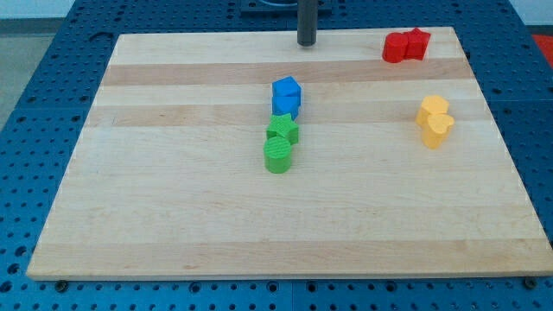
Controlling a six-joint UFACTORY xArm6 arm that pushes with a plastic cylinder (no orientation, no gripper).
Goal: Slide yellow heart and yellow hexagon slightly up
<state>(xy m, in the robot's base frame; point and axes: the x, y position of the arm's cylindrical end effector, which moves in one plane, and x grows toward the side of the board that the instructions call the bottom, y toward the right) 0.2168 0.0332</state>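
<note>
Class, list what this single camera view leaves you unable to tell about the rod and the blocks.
- My tip: the rod's upper part is cut off by the view's top.
- Yellow blocks: they touch; which is heart or hexagon is too small to tell.
- Red blocks: shapes unclear, pressed together.

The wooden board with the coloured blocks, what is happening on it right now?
A robot arm with a dark rod is meant to push the two yellow blocks slightly up. At this moment my tip rests near the board's top edge, touching no block, far from the yellow pair at the view's right. Two red blocks sit at top right; blue blocks and green blocks form a line in the middle.
</note>
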